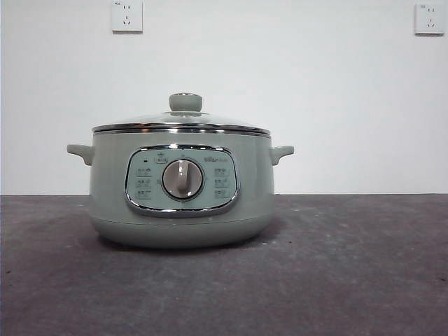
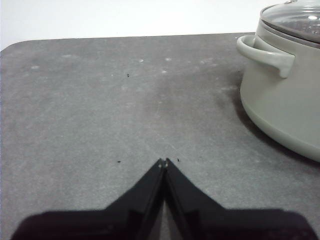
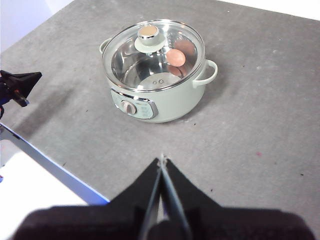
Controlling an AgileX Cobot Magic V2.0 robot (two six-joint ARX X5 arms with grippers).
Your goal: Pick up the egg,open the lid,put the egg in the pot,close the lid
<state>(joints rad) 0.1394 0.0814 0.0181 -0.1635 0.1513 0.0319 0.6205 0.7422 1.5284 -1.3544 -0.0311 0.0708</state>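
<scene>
We can read very little here. On the pot [image 1: 180, 192], the chrome-framed control panel [image 1: 182, 180] carries a small brand mark just right of the top of the dial [image 1: 183, 179], too blurred for us to spell out, and rows of tiny button labels either side that we cannot make out.

From the front we cannot see the egg [image 3: 176, 57]; the pot [image 1: 182, 210] wall hides it. In the left wrist view the picture's edge cuts off the pot and its lid [image 2: 295, 20].
</scene>
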